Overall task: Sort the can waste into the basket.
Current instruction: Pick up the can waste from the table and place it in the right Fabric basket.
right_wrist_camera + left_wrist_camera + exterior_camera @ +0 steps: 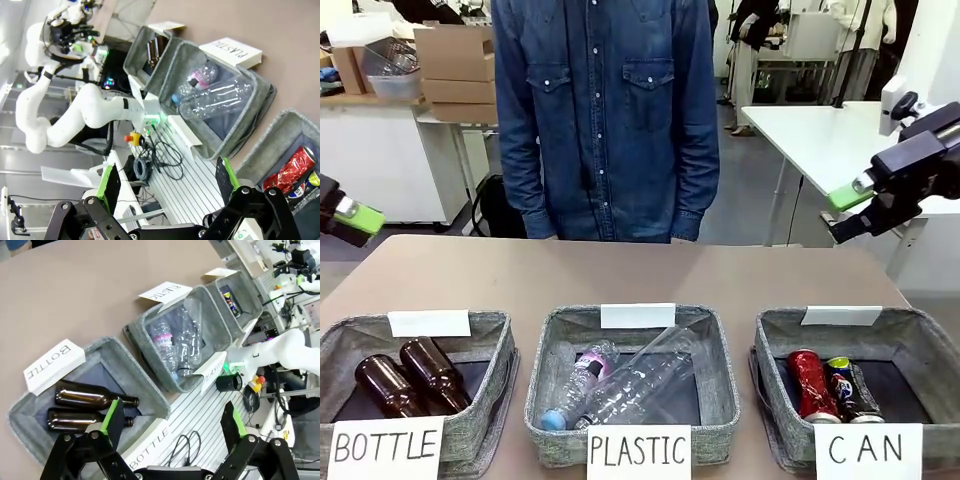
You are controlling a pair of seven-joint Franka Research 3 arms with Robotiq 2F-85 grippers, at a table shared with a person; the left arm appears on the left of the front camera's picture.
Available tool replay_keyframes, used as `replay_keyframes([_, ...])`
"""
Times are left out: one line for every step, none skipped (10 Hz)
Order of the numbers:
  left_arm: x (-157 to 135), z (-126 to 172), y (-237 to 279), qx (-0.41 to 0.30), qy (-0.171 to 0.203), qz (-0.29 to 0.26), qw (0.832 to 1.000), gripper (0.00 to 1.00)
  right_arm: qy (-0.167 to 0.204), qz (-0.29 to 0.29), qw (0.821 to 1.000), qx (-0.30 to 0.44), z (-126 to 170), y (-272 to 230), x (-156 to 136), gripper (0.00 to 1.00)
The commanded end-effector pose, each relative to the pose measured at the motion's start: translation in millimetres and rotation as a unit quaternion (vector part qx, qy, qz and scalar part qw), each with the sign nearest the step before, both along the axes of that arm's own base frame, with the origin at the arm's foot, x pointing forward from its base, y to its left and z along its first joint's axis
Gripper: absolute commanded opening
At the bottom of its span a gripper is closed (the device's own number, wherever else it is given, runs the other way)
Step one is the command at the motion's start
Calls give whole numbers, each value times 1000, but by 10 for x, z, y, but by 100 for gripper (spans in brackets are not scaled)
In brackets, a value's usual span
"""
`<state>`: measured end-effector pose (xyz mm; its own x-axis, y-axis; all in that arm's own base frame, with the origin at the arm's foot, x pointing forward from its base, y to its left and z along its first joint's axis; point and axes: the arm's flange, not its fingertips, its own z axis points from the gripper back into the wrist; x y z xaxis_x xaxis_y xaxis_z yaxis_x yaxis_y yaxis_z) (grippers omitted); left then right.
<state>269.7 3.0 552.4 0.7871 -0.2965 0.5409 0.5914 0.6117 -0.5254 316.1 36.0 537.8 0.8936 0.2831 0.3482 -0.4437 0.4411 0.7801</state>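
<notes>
Both cans lie already inside the CAN basket (775, 330), at about 4 o'clock of the front view. The red can (809, 385) is at the left and the dark can (850, 390) touches it at 3 o'clock. I judge they are light, thin metal, dented and a little slippery, so a grip across the middle of the body would be best, without too much force. The red can has white marks and a crushed wall; the dark one has silver ends. The left pincer (172, 421) and the right pincer (167, 182) are both wide open and hold nothing, raised above the tabletop (620, 270). The sorting looks finished.
</notes>
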Motion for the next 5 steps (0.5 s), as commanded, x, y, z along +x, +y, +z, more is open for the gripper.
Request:
replay_keyframes([-90, 55, 49, 11, -1, 4, 1000, 100, -3, 5, 1000, 1, 13, -30, 2, 100])
replay_keyframes([-90, 55, 49, 11, -1, 4, 1000, 100, -3, 5, 1000, 1, 13, -30, 2, 100])
replay_keyframes([-90, 55, 49, 11, -1, 4, 1000, 100, -3, 5, 1000, 1, 13, -30, 2, 100])
replay_keyframes([-90, 55, 49, 11, -1, 4, 1000, 100, -3, 5, 1000, 1, 13, -30, 2, 100])
replay_keyframes([-90, 55, 49, 11, -1, 4, 1000, 100, -3, 5, 1000, 1, 13, -30, 2, 100])
